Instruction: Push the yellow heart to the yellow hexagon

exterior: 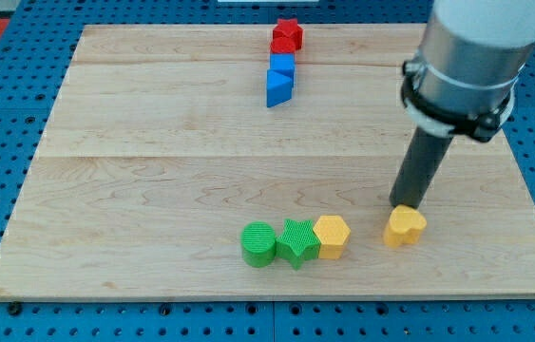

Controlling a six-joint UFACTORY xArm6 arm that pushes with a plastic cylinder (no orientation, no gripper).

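Camera view, single frame. My tip (403,206) has no jaws and grips nothing; it is a bare rod end resting at board height, touching or just shy of touching the top edge of the yellow heart (405,227). The heart sits directly below my tip toward the view's bottom, near the bottom right part of the wooden board (153,161).

Yellow hexagon (332,236): to the view's left of my tip and slightly lower, near the heart but apart from it, with a clear strip of board between them. It ends a tight row: green star (297,241) touching it on its left, then green cylinder (258,243) farthest from my tip.

Far from my tip, toward the view's top and left: red star (287,35), blue cube (282,66), and a blue wedge-shaped block (278,87), stacked in a short column. Not involved.

Judgement: my tip's position above the heart does not suit a leftward push; contact from the heart's right side looks needed, so the rod probably has to go round first. Pushing from here would likely send the heart toward the board's bottom edge. The remaining travel is short. Risk: overshoot would jostle the hexagon and green row.
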